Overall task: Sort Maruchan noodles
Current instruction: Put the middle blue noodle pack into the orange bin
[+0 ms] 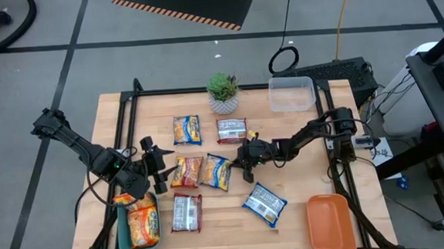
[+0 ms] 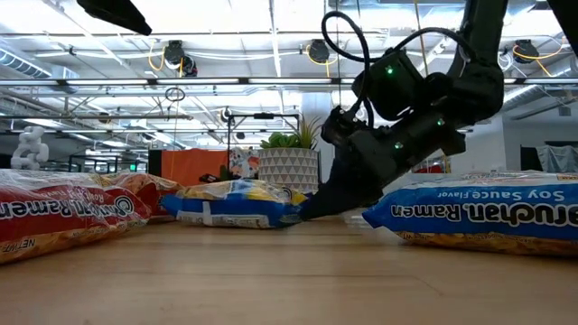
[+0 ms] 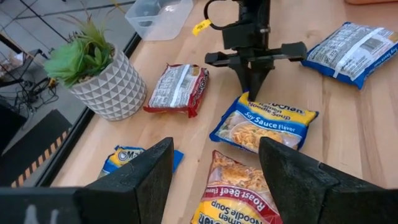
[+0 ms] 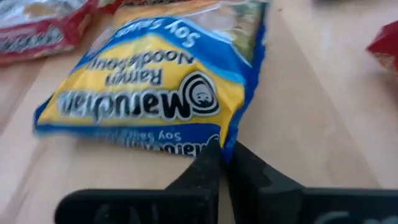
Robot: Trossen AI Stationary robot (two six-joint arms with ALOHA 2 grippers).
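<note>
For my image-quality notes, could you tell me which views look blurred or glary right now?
Right wrist view: soft, smeared print on the soy sauce packet where the right gripper has shut on its edge. Low view: bright ceiling lights, near packets sharp. High and left wrist views: evenly lit, crisp.

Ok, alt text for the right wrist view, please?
The right hand, fingers closed, pinches the edge of a yellow-and-blue Maruchan soy sauce packet lying on the wooden table. A red packet lies beyond it.
</note>
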